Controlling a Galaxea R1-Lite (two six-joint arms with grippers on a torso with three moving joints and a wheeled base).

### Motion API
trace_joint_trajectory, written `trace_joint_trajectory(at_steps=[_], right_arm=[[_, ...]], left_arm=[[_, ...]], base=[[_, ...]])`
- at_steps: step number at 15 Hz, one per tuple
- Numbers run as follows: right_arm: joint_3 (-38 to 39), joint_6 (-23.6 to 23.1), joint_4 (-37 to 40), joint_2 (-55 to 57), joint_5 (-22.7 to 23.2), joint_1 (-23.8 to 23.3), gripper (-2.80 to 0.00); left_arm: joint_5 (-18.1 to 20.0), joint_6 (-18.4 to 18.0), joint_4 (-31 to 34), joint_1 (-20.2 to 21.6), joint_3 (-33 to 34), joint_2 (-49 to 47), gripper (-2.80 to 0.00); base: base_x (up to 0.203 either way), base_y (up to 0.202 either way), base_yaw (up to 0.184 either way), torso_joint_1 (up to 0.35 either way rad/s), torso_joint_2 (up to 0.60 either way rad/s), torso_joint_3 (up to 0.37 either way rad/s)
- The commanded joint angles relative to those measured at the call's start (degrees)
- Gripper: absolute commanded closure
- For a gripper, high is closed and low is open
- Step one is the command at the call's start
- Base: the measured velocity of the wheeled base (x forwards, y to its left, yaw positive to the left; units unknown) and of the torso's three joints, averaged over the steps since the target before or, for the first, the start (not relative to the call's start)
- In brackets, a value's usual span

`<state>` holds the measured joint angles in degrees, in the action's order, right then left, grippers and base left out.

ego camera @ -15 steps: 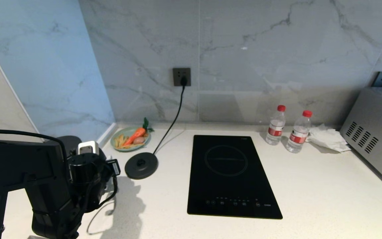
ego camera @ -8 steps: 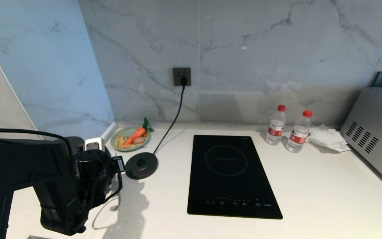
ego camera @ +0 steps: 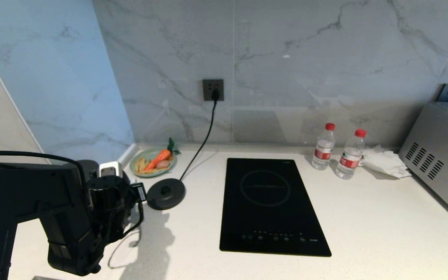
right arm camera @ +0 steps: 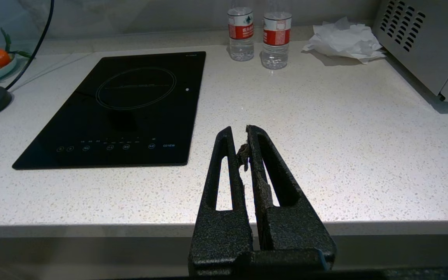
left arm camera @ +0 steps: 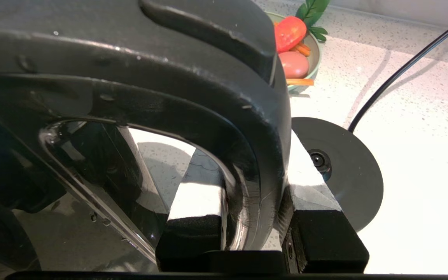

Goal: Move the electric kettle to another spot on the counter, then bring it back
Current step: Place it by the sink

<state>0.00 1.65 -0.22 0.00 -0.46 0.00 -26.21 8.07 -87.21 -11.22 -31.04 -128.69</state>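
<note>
White speckled counter (ego camera: 364, 217) under grey marble wall (ego camera: 286, 58); left fingers (left arm camera: 198, 194) clamped on electric kettle (left arm camera: 169, 97) handle, right fingers (right arm camera: 224, 171) closed, empty.

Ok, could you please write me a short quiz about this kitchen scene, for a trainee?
1. True or false: the electric kettle sits on its power base.
2. What does the left end effector grip? A) the kettle's handle B) the cord C) the carrot
3. How many water bottles stand to the right of the hob?

Key: 1. False, the base is bare. 2. A. 3. Two.
</note>
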Motion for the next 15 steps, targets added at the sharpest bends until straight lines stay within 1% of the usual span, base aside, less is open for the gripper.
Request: trace_joint_trajectory(at_steps=[1,3,4,5,10,11,15], right_arm=[[0.0,0.02,-0.01,0.09,0.02,0.0,0.0],[-0.03,0.02,-0.02,0.09,-0.01,0.0,0.0],[-0.04,0.02,-0.04,0.09,0.02,0.0,0.0],[0.0,0.02,-0.04,0.09,0.02,0.0,0.0],[0.0,0.02,-0.04,0.09,0.02,0.0,0.0],[-0.09,0.02,0.04,0.09,0.02,0.0,0.0],[0.0,0.02,0.04,0.09,0.02,0.0,0.0]], left_arm=[[0.01,0.36,-0.45,-0.03,0.29,0.28,0.0],[0.89,0.87,-0.45,-0.21,1.0,0.46,0.0],[2.38,0.81,-0.45,-0.21,1.14,0.18,0.0],[2.79,0.76,-0.45,-0.13,0.85,-0.07,0.0],[3.01,-0.07,-0.45,-0.3,-2.71,-0.33,0.0],[3.55,-0.07,-0.45,-0.38,-3.03,-0.64,0.0],[3.62,-0.07,-0.45,-0.03,-2.89,-1.12,0.0]], base=[[0.0,0.0,0.0,0.0,0.0,0.0],[0.0,0.0,0.0,0.0,0.0,0.0],[0.0,0.0,0.0,0.0,0.0,0.0],[0.0,0.0,0.0,0.0,0.0,0.0],[0.0,0.0,0.0,0.0,0.0,0.0],[0.0,0.0,0.0,0.0,0.0,0.0],[0.0,0.0,0.0,0.0,0.0,0.0]])
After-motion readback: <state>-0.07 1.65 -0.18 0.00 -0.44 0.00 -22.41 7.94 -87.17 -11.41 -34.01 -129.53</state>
